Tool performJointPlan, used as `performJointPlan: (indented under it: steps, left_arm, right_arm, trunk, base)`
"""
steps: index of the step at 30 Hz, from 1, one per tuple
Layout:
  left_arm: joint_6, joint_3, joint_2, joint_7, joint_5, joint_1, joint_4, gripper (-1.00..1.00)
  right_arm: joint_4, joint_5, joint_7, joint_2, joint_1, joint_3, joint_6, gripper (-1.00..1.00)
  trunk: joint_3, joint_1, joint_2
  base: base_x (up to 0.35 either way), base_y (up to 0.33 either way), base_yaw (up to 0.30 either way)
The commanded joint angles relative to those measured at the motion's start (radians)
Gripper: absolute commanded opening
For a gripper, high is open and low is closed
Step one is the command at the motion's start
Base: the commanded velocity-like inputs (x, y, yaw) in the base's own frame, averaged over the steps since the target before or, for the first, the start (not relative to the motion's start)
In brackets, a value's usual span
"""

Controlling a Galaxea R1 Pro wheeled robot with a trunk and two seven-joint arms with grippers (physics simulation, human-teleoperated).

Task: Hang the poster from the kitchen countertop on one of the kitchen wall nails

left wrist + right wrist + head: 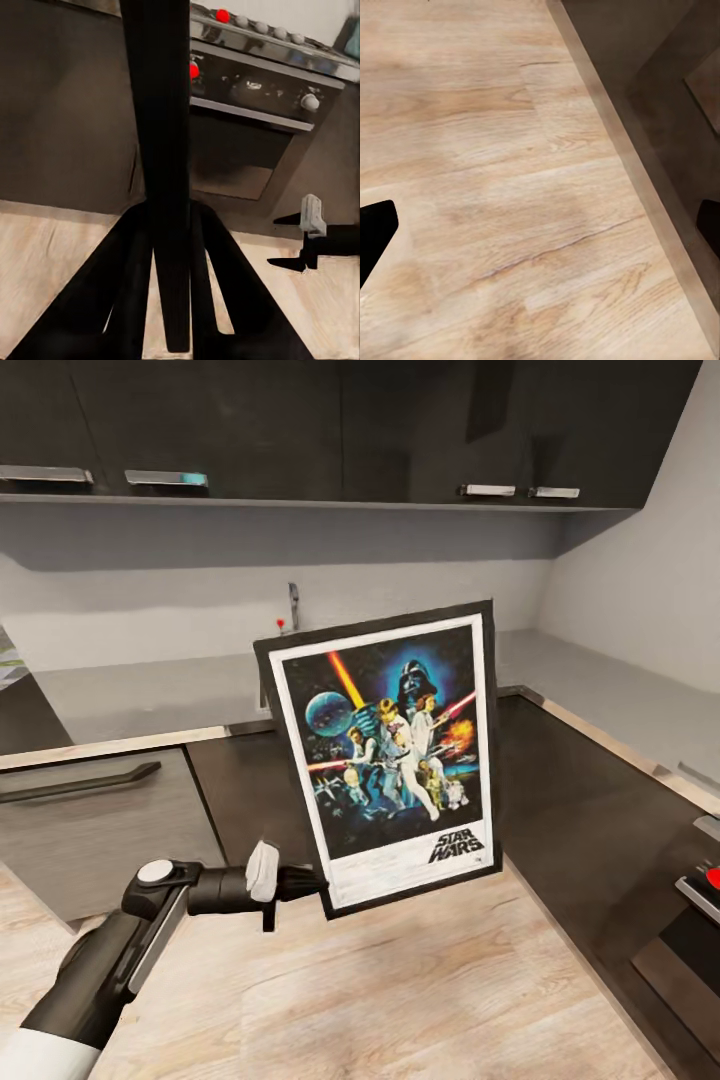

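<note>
The poster [385, 755] is an upright Star Wars print with a black frame and white border. It hangs in the air in front of the corner cabinets, tilted slightly. My left gripper [315, 882] is shut on its lower left corner. In the left wrist view the poster's black edge [161, 112] runs straight up between the fingers [124, 270]. My right gripper [289, 241] hovers low over the wooden floor, open and holding nothing. The grey kitchen countertop [140, 695] runs along the back wall and down the right side. The wall nails are out of view.
Dark upper cabinets [300, 420] hang above the worktop, and a tap [293, 605] stands behind the poster. Dark base cabinets [90, 820] line the corner. An oven [247, 142] with red knobs sits at the right. Wooden floor [510, 187] lies below both arms.
</note>
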Motion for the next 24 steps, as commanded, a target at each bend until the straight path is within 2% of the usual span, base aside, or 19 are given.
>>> performJointPlan:
  steps: [1,3,4,6,10,14,17,19,20,21,22,23,24]
  left_arm:
    - [-0.002,-0.002,0.013,-0.034,0.005,0.015,0.001,-1.00]
    - [-0.028,-0.002,0.026,-0.102,0.003,0.032,0.007,-1.00]
    - [-0.033,-0.001,0.029,-0.112,0.003,0.034,0.008,-1.00]
    - [-0.046,-0.001,0.046,-0.137,0.002,0.040,0.011,-1.00]
    - [-0.062,-0.001,0.082,-0.150,0.002,0.057,0.012,-1.00]
    - [-0.069,-0.001,0.098,-0.154,0.002,0.070,0.013,-1.00]
    - [-0.071,-0.001,0.105,-0.155,0.002,0.082,0.025,-1.00]
    - [-0.072,-0.001,0.108,-0.155,0.001,0.085,0.032,-1.00]
    - [-0.072,-0.001,0.108,-0.155,0.001,0.086,0.033,-1.00]
    - [-0.072,-0.001,0.109,-0.155,0.000,0.086,0.035,-1.00]
    - [-0.072,-0.001,0.109,-0.155,0.000,0.087,0.036,-1.00]
    - [-0.072,-0.001,0.110,-0.155,0.000,0.087,0.036,-1.00]
    - [-0.072,-0.001,0.110,-0.155,0.000,0.087,0.036,-1.00]
  right_arm:
    - [-0.003,0.011,-0.007,0.000,0.000,0.000,0.001,1.00]
    - [-0.020,0.011,0.016,-0.005,0.000,-0.001,0.001,1.00]
    - [-0.025,0.011,0.029,-0.007,0.000,-0.001,0.002,1.00]
    - [-0.049,0.009,0.103,-0.017,0.000,-0.003,0.004,1.00]
    - [-0.090,0.008,0.217,-0.031,0.000,-0.004,0.007,1.00]
    - [-0.152,0.009,0.291,-0.038,0.000,-0.004,0.020,1.00]
    - [-0.226,0.008,0.389,-0.053,0.000,-0.007,0.096,1.00]
    - [-0.293,0.007,0.501,-0.076,0.000,-0.031,0.163,1.00]
    - [-0.310,0.007,0.531,-0.080,0.000,-0.043,0.179,1.00]
    - [-0.346,0.006,0.595,-0.086,0.000,-0.075,0.213,1.00]
    - [-0.364,0.006,0.629,-0.088,0.000,-0.093,0.231,1.00]
    - [-0.398,0.006,0.699,-0.091,0.000,-0.135,0.270,1.00]
    - [-0.416,0.006,0.736,-0.092,0.000,-0.157,0.292,1.00]
  trunk:
    - [-0.001,0.000,0.000]
    - [-0.001,0.000,0.000]
    - [-0.001,0.000,0.000]
    - [-0.001,0.000,0.000]
    - [-0.001,0.000,0.000]
    - [-0.001,0.000,0.000]
    - [-0.001,0.000,0.000]
    - [-0.001,0.000,0.000]
    - [-0.001,0.000,0.000]
    - [-0.001,0.000,0.000]
    - [-0.001,0.000,0.000]
    - [-0.001,0.000,0.000]
    - [-0.001,0.000,0.000]
  base:
    - [0.000,0.000,0.000]
    - [0.000,0.000,0.000]
    - [0.000,0.000,0.000]
    - [0.000,0.000,0.000]
    - [0.000,0.000,0.000]
    - [0.000,0.000,0.000]
    - [0.000,0.000,0.000]
    - [0.000,0.000,0.000]
    - [0.000,0.000,0.000]
    - [0.000,0.000,0.000]
    - [0.000,0.000,0.000]
    - [0.000,0.000,0.000]
    - [0.000,0.000,0.000]
